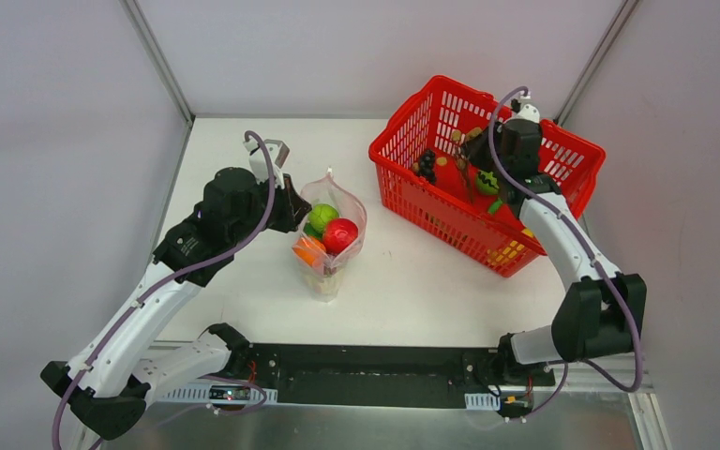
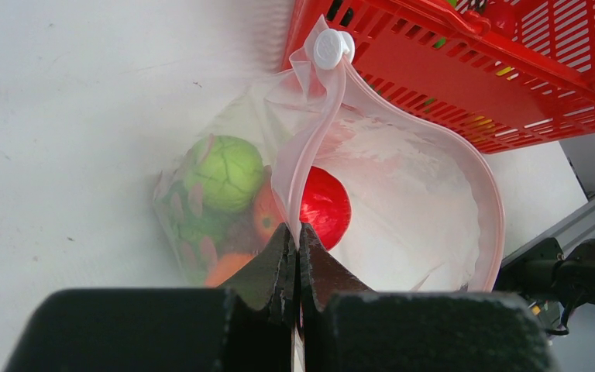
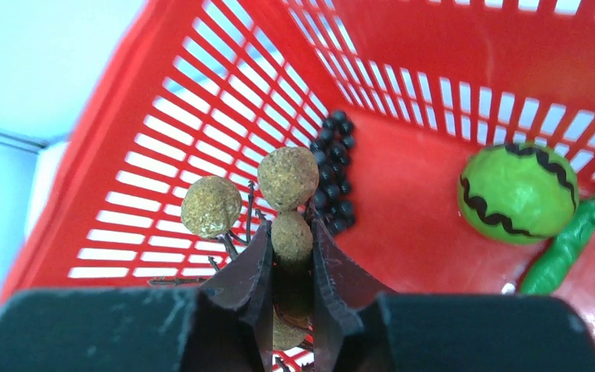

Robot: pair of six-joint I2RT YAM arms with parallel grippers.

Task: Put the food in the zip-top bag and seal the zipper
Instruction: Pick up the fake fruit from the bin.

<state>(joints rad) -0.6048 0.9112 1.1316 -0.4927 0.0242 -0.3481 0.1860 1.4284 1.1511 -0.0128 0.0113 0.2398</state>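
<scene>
Right gripper (image 3: 290, 244) is clamped on a brown fruit cluster (image 3: 288, 178) inside the red basket (image 3: 163, 155), far right. Left gripper (image 2: 295, 232) pinches the zip-top bag (image 2: 403, 178) mouth open, centre-left. Best lift straight up, clearing the basket wall.

— What sort of place is this?
— A robotics lab cell, not a kitchen. Plain pale panels (image 1: 56, 141) close in a white table (image 1: 431, 281) on the left, right and far sides, with aluminium posts (image 1: 157, 56) at the far corners.
— What else shows it?
— A black mounting rail (image 1: 366, 375) along the near edge (purple cables (image 1: 490, 141) hang loose), and the fruit (image 1: 339, 234) is plastic.
</scene>
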